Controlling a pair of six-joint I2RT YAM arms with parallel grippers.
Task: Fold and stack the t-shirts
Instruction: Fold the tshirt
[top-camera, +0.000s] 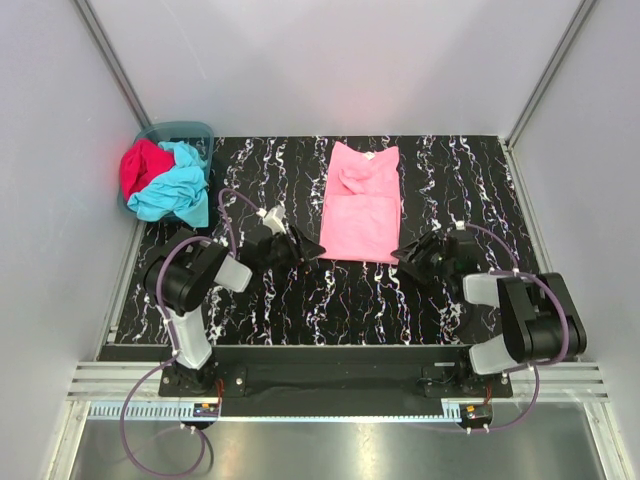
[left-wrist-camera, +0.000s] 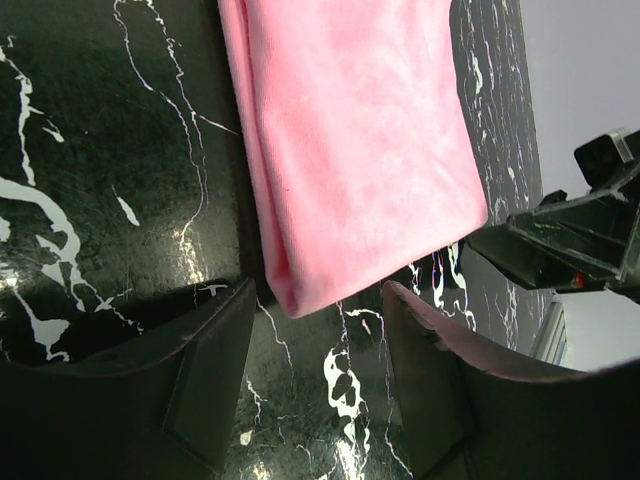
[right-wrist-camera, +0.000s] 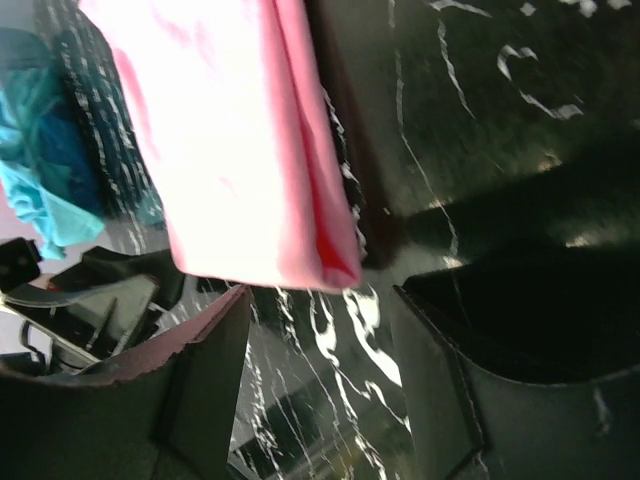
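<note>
Risk: with left fingers (left-wrist-camera: 205, 370) and right fingers (right-wrist-camera: 200, 380) apart (empty) at the pink t-shirt (top-camera: 360, 205) hem corners, a shallow pinch could miss layers.

No writing, brand, number or sign can be read anywhere in this scene. The only label I can see is a small white tag (top-camera: 368, 155) at the neck of the pink t-shirt (top-camera: 362, 205), seen from above. It is too small to tell whether anything is printed on it.
</note>
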